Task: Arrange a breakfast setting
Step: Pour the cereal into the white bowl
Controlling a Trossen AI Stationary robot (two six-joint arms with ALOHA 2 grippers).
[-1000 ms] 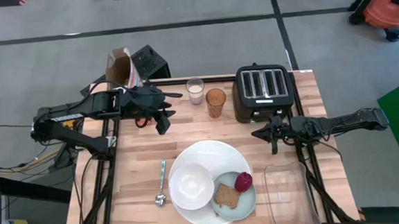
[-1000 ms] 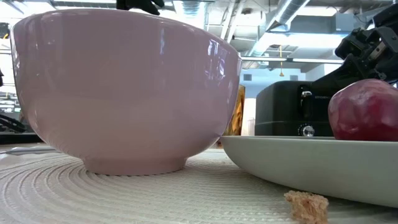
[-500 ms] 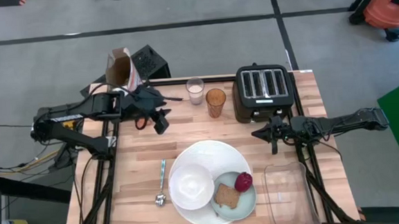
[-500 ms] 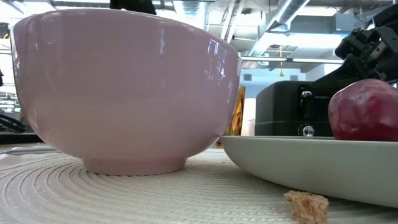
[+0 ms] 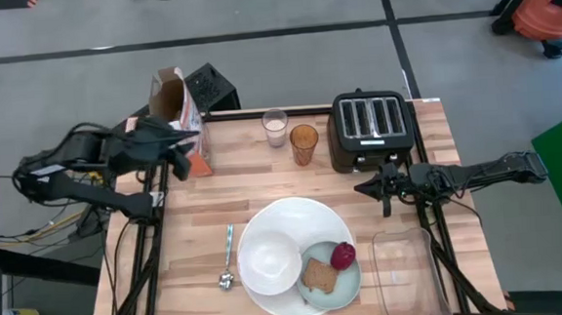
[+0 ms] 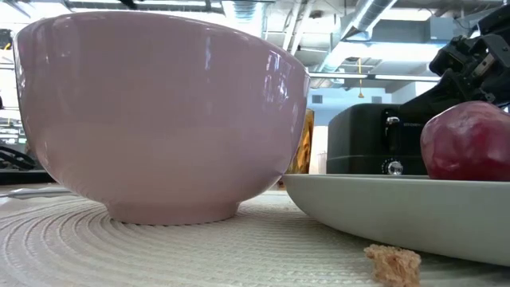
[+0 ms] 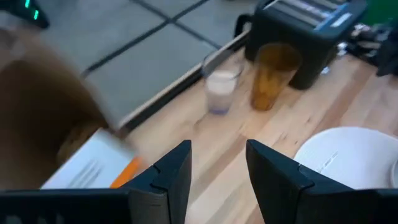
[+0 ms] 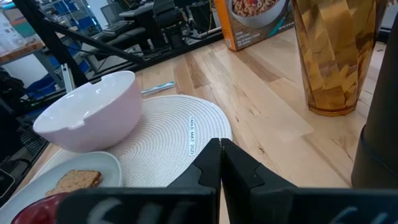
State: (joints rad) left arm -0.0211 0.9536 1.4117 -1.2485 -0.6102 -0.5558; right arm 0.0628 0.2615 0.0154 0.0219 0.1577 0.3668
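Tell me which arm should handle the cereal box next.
The left, probably. Its gripper hangs open right beside the orange-white cereal box at the table's far left corner; the right gripper, shut, sits across the table by the toaster.

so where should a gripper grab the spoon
Grip the spoon on its teal handle, coming straight down from above. It lies flat on the table left of the round placemat, handle pointing away from the front edge, with bare wood on both sides for the fingers.
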